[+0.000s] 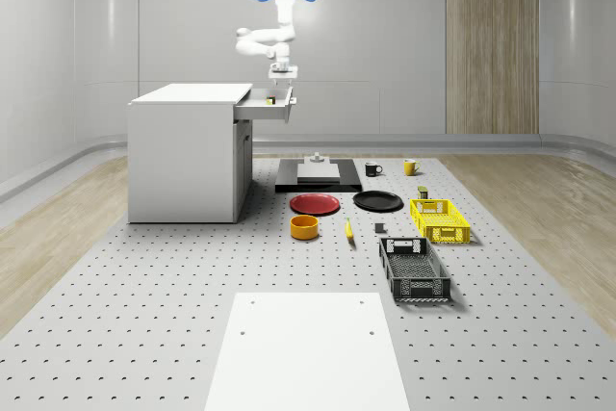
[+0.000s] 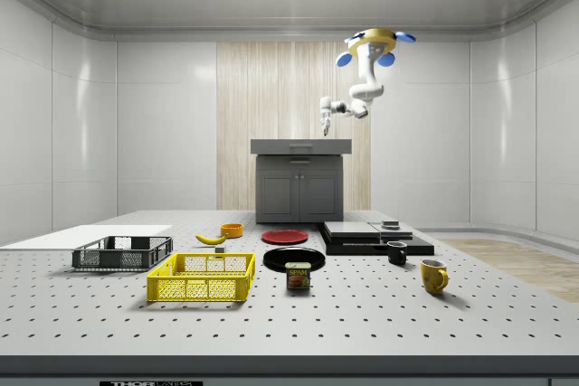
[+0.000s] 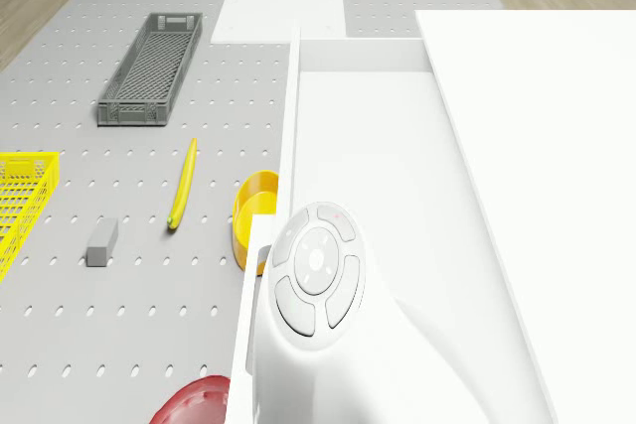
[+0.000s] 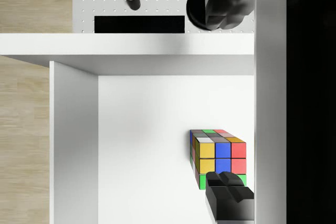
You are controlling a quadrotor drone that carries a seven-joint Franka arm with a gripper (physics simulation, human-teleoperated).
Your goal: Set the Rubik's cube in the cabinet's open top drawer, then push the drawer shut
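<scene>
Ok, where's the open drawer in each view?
Whole-scene view: the drawer juts from the cabinet toward the view's right.
Side view: the drawer is at the centre, along the cabinet's top, front facing the camera.
Drone view: the drawer lies under the drone.
Wrist view: the drawer holds the cube.
Shared landmark: the cabinet.

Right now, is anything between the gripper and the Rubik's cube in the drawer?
No. In the wrist view, the gripper spreads wide above the Rubik's cube, which sits on the drawer floor; nothing intervenes.
</scene>
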